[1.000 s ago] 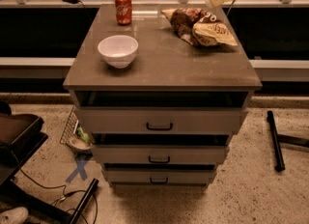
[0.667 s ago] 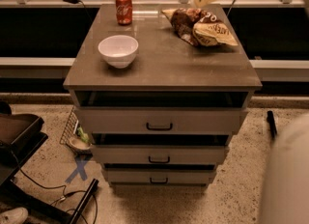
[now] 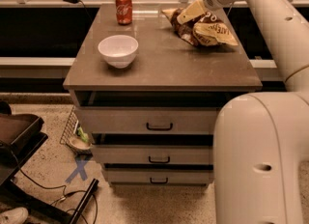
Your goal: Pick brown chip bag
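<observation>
The brown chip bag (image 3: 213, 32) lies at the back right of the cabinet top, glossy dark brown with a cream-tan panel and dark lettering. My gripper (image 3: 189, 13) reaches in from the upper right on the white arm. It sits right over the bag's back left end and hides part of it. I cannot tell whether it touches the bag.
A red soda can (image 3: 123, 7) stands at the back left and a white bowl (image 3: 118, 50) at the front left of the cabinet top (image 3: 164, 71). Drawers (image 3: 159, 121) are below. My white arm (image 3: 260, 160) fills the right foreground. Black equipment (image 3: 17, 131) and cables lie on the floor at the left.
My gripper has moved left and down, from beside the bag's right end to over its back left end. The arm's body has swung into the right foreground.
</observation>
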Controlling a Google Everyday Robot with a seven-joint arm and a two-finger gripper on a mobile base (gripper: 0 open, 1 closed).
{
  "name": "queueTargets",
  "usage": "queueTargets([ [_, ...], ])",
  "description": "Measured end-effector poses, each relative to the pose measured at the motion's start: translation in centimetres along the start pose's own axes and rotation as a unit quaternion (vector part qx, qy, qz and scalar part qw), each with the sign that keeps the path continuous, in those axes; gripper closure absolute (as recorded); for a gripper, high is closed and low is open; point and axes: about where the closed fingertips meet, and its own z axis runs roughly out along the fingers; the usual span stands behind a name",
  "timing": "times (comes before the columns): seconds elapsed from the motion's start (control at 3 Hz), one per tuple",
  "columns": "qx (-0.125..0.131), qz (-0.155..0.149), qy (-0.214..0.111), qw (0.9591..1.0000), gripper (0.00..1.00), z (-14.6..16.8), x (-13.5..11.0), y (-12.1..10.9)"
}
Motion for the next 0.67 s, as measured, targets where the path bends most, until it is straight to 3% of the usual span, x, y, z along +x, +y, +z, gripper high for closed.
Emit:
queueTargets([
  [0.33,-0.009,0.018,0.044,0.9988,0.00,2.8,3.4,0.3],
  [0.67,-0.016,0.042,0.090,0.9950,0.13,3.7,7.4,0.3],
])
